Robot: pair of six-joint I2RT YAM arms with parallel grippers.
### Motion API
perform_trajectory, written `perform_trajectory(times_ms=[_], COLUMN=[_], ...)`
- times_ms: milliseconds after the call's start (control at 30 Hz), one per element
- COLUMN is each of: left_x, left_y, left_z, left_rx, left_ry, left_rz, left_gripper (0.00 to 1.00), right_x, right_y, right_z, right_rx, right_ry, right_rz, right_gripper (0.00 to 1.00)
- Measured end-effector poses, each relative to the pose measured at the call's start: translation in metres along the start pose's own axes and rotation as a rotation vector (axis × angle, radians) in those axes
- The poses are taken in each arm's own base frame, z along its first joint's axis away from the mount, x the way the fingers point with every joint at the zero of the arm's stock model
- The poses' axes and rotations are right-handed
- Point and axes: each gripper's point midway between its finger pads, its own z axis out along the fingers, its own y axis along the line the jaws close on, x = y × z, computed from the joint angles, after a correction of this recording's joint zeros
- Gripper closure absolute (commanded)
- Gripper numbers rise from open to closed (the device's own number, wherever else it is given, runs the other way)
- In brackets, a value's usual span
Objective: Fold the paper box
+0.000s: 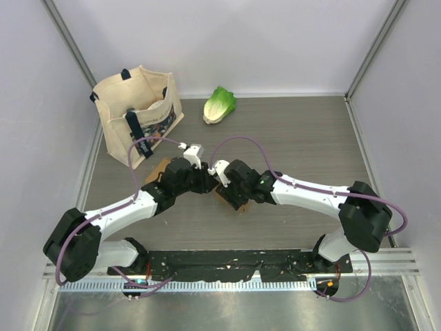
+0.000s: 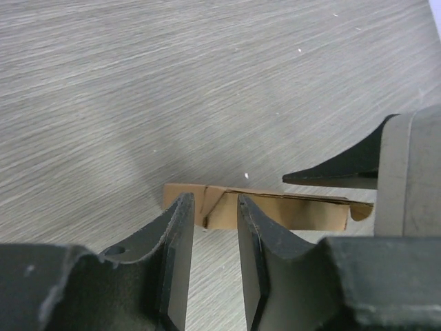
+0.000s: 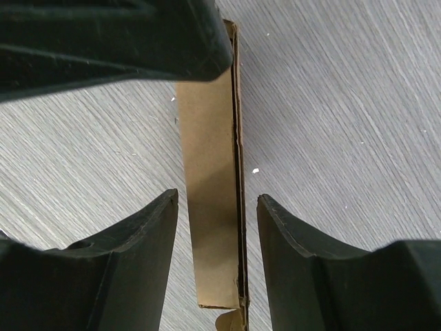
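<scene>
Paper box [image 3: 210,207] lies flat on the bench [image 1: 296,138] at centre, right under where both arms meet. From above it's mostly hidden, w/ only a brown corner poking out [image 1: 239,205] near the R wrist. Another brown bit shows by the L forearm, can't tell if it's the same sheet.

R gripper [image 3: 217,198]: jaws open fairly wide, holding nothing. The box strip runs straight up btwn the two fingers, its long axis in line w/ the jaws' reach, pointing away toward the L gripper at the top of that view. There's clear bench on either side of the strip, so no finger touches it.

L gripper [image 2: 212,200]: jaws part open, narrower than R, nothing gripped as far as I can see. Here the strip [image 2: 296,212] lies crosswise, long axis L-to-R across the view. The fingertips sit over its left end, where a diagonal crease shows. Whether the tips touch the card, can't tell.

Judgement: R is nearer to the box, tip to tip. R is lined up along the strip and L sits square across its end, so L looks placed to pinch or lift the end flap while R steadies the length
</scene>
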Motion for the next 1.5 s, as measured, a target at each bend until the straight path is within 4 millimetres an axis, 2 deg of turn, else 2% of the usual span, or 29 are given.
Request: perform_trajectory(times_ms=[133,367,567,900,1067,1500], left_x=[-0.001,-0.008,-0.008,-0.01,-0.01,-0.01], left_y=[-0.007,-0.011,-0.01,-0.011,-0.011,-0.009], left_z=[0.002,0.004,0.007,0.011,0.012,0.013], left_rx=[0.037,0.051,0.047,0.053,0.054,0.047], left_ry=[0.0,-0.012,-0.006,-0.002,0.001,0.0], left_rz=[0.006,0.029,0.051,0.077,0.082,0.094], left_gripper=[0.68,0.77,0.76,0.81,0.69,0.77], right_x=[-0.001,-0.002,-0.002,-0.002,-0.002,-0.002], right_y=[0.0,0.0,0.0,-0.001,-0.001,-0.001], right_z=[-0.002,-0.003,-0.003,-0.003,-0.003,-0.003], right_rx=[0.0,-0.001,-0.001,-0.006,-0.007,-0.011], right_ry=[-0.007,-0.011,-0.011,-0.01,-0.01,-0.01], right_rz=[0.0,0.0,0.001,0.005,0.006,0.006], right_gripper=[0.5,0.66,0.68,0.71,0.71,0.73])
